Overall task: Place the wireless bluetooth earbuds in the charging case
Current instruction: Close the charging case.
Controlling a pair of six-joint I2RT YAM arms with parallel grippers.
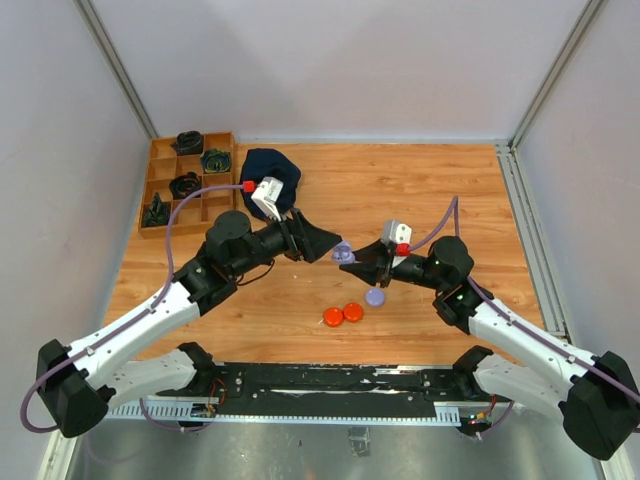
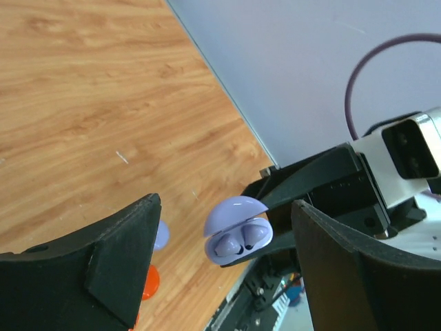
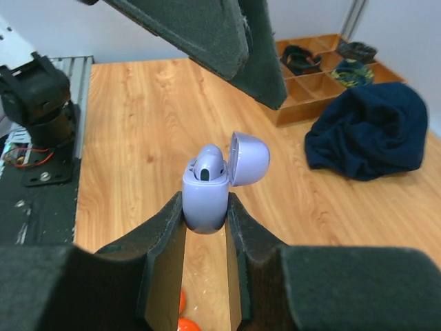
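My right gripper [image 1: 356, 260] is shut on a pale lavender charging case [image 1: 343, 253] and holds it above the table with its lid open. In the right wrist view the case [image 3: 204, 198] sits between my two fingers [image 3: 162, 238] and a lavender earbud [image 3: 209, 165] shows in its top. In the left wrist view two lavender earbuds [image 2: 238, 241] lie seated inside the open case [image 2: 231, 217]. My left gripper [image 1: 322, 243] is open and empty, its jaws wide apart just left of the case [image 2: 226, 207]. No orange-red earbuds show.
Two orange discs [image 1: 342, 315] and a lavender disc [image 1: 375, 297] lie on the wooden table below the case. A dark blue cloth [image 1: 272, 172] lies at the back. A wooden compartment tray [image 1: 158, 190] with dark items stands at the back left.
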